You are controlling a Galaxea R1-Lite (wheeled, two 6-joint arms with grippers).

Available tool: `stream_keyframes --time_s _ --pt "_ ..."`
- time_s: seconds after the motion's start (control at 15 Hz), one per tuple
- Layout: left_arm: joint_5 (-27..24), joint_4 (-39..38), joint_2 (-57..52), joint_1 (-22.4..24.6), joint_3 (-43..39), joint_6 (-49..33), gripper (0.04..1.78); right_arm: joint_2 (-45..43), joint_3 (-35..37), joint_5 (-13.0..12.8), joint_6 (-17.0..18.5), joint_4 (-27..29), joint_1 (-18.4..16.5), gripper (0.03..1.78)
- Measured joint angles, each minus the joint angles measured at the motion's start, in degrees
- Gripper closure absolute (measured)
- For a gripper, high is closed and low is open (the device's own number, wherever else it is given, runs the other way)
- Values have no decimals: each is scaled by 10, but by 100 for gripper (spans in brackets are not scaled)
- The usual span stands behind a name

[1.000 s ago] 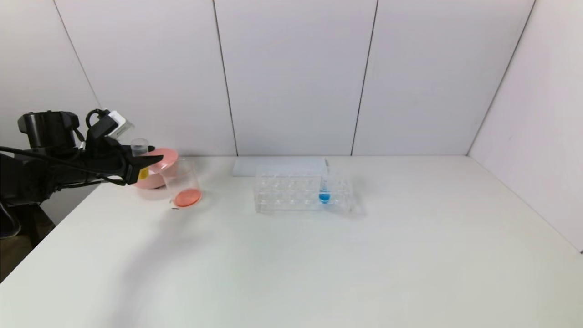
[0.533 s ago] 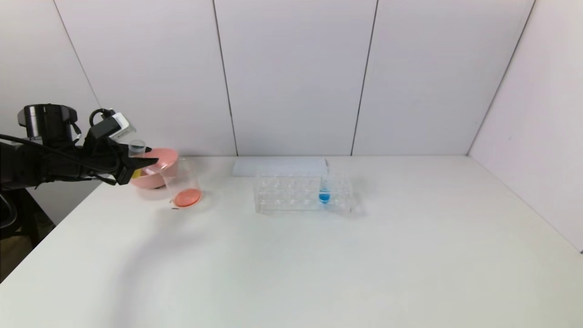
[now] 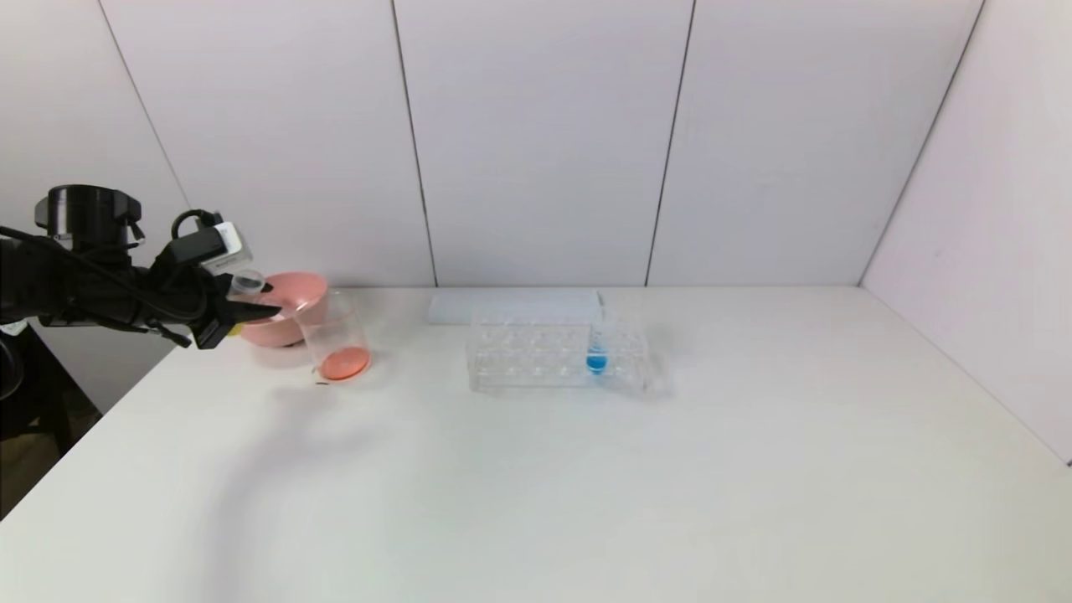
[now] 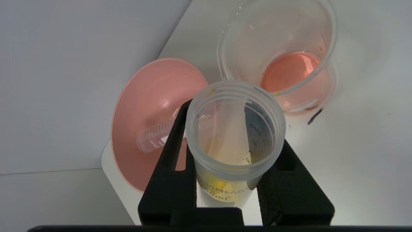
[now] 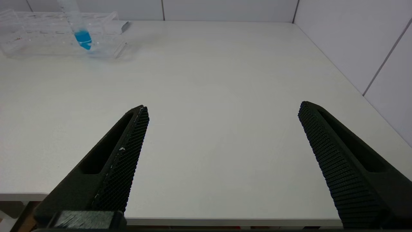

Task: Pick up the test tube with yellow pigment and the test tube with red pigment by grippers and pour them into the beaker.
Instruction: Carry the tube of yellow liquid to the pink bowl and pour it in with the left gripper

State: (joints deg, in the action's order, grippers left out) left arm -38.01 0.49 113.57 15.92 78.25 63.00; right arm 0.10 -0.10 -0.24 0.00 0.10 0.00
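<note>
Where pink bowl (image 3: pixel 289 310) crowds beaker (image 3: pixel 337 339).

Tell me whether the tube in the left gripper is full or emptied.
Not yet emptied: the test tube with yellow pigment, held in the left gripper, still has its yellow liquid inside.

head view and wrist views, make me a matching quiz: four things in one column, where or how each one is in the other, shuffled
Things:
1. yellow tube
2. empty tube
3. blue tube
4. beaker

States:
a. standing in the rack
b. lying in the pink bowl
c. held in the left claw
d. on the table with orange-red liquid at the bottom

Pairs: 1-c, 2-b, 3-a, 4-d
</note>
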Motion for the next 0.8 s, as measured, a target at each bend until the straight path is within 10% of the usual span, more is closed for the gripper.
stream_keyframes --time_s 0.8 --pt "36 340 63 1 230 184 130 0 0 0 0 0 0 11"
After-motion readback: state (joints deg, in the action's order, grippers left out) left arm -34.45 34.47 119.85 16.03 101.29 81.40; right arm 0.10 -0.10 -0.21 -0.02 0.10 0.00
